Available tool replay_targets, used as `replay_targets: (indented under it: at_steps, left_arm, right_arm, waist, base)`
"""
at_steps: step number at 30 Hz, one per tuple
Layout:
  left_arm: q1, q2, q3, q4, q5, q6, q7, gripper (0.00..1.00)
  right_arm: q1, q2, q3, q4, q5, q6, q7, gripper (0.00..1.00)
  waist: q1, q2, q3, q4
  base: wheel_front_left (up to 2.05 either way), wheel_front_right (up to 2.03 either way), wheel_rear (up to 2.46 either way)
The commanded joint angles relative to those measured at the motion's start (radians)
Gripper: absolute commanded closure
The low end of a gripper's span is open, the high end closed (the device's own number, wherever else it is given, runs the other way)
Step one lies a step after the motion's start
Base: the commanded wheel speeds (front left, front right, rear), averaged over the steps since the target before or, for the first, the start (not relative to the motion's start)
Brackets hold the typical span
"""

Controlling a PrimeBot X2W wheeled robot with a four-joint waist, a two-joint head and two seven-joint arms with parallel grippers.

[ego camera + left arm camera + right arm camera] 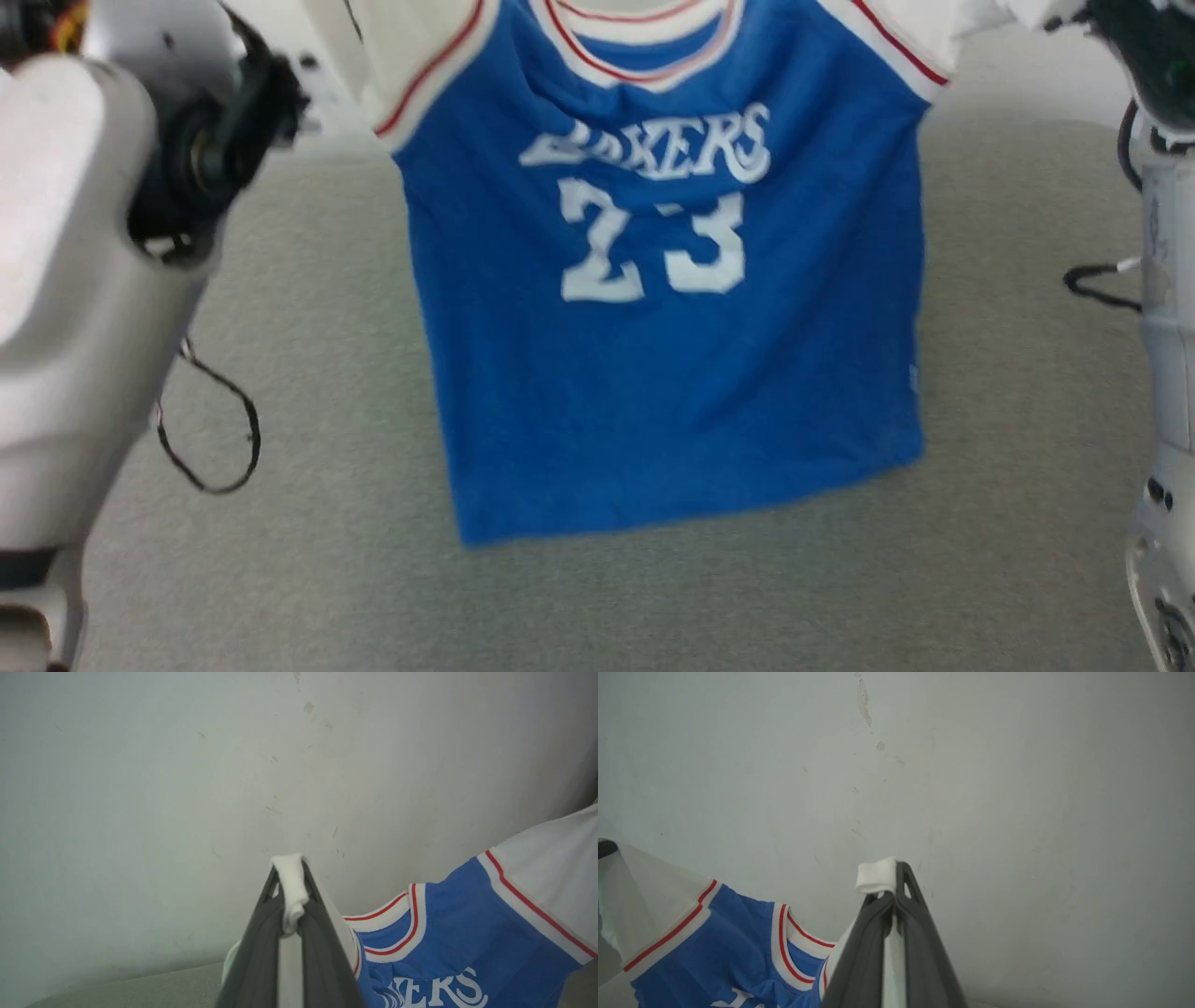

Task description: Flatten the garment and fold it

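Observation:
The garment [667, 355], a royal-blue jersey with white sleeves, red-and-white trim and a white "23", hangs in the air above the grey surface, its hem lowest and nearest me. In the left wrist view my left gripper [290, 882] is shut on white sleeve fabric, with the garment [467, 947] stretching off to the right. In the right wrist view my right gripper [889, 879] is shut on the other white sleeve, the garment [714, 947] spreading to the left. The shirt is held taut between both grippers, front facing me.
A grey carpet-like surface [1018, 485] lies under the shirt. My pale left forearm [84, 308] with a loose black cable [215, 439] stands at the left, my right forearm [1162, 373] at the right edge. A pale scuffed wall [187, 788] rises behind.

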Motion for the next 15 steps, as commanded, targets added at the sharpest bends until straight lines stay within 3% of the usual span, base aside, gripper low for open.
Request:
replay_targets:
  at_steps: [1,9,15]
  left_arm:
    - [-0.039,-0.004,0.005,0.012,0.004,0.005,0.004,1.00]
    - [-0.273,-0.021,-0.012,0.126,0.088,0.030,0.039,1.00]
    - [-0.528,-0.092,-0.027,0.234,0.209,0.054,-0.061,1.00]
  right_arm:
    - [-0.032,0.006,-0.003,0.014,-0.013,-0.001,0.004,1.00]
    - [-0.215,0.035,-0.050,0.141,-0.090,-0.001,0.010,1.00]
    - [-0.407,0.038,-0.119,0.226,-0.189,-0.001,-0.089,1.00]
  waist:
    - [0.0002,0.0000,-0.023,-0.076]
    - [0.0002,0.0000,0.107,-0.131]
    - [0.0002,0.0000,0.315,-0.132]
  base:
    - [0.00,0.00,0.00]
    - [0.00,0.00,0.00]
    - [0.00,0.00,0.00]
